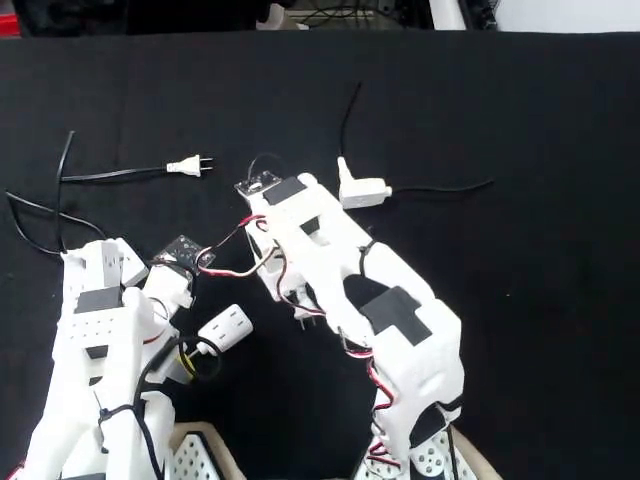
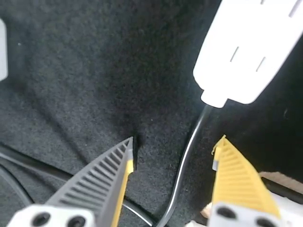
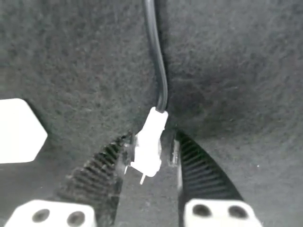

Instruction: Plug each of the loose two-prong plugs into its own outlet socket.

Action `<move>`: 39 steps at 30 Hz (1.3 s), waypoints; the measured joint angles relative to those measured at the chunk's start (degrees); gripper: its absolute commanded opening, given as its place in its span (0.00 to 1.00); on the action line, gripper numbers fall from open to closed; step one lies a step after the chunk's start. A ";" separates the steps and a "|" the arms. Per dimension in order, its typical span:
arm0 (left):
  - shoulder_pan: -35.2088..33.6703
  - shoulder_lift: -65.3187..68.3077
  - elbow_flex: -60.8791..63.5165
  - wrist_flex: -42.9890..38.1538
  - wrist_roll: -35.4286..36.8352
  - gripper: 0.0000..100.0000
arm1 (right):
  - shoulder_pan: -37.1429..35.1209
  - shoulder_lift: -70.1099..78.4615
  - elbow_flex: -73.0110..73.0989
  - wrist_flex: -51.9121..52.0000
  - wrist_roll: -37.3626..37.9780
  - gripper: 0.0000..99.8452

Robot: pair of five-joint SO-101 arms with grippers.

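Observation:
A white two-prong plug [image 3: 151, 137] on a black cord sits between the dark fingers of my right gripper [image 3: 150, 147], which is part open around it, prongs towards the camera. In the high view that plug [image 1: 343, 168] is just beside a white outlet socket [image 1: 368, 192], and the socket [image 3: 19, 130] lies off to one side of the right wrist view. A second white plug [image 1: 190, 165] lies loose at the back left. My left gripper [image 2: 176, 139] is open over the cord of the same white socket [image 2: 251, 42]. This socket [image 1: 225, 326] lies near the left arm.
Black cords [image 1: 60, 200] loop across the black cloth at the far left, one running to the loose plug. The right arm [image 1: 340, 270] stretches over the table's middle. A socket cord [image 1: 440, 187] trails right. Open cloth lies at the right and back.

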 measured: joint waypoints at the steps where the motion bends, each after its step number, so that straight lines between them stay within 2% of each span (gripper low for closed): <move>1: 0.00 0.00 0.00 0.00 0.00 0.27 | -0.97 0.88 0.44 0.79 0.09 0.13; 8: 0.00 0.00 0.00 0.00 0.00 0.27 | -3.25 0.88 0.70 1.23 -1.93 0.12; 12: -0.09 0.00 0.00 0.00 0.00 0.27 | -3.25 0.88 0.79 1.23 -2.55 0.01; 13: -0.09 0.00 0.00 0.00 0.00 0.27 | -3.25 0.88 0.88 1.23 -2.81 0.02; 17: -0.09 0.00 0.00 0.00 0.00 0.27 | -3.08 0.88 -0.44 3.60 -2.99 0.06; 23: -0.09 0.00 0.00 0.00 0.00 0.27 | -2.20 -1.58 -4.75 9.49 -1.67 0.30; 25: -0.09 0.00 0.00 0.00 0.00 0.27 | -2.11 -1.67 -5.01 10.81 -0.09 0.32; 33: -0.09 0.00 0.00 0.00 0.00 0.27 | 0.44 -1.67 -5.01 12.75 1.93 0.19; 39: -0.09 0.00 0.00 0.00 0.00 0.27 | 1.67 -1.67 -1.85 7.21 0.09 0.12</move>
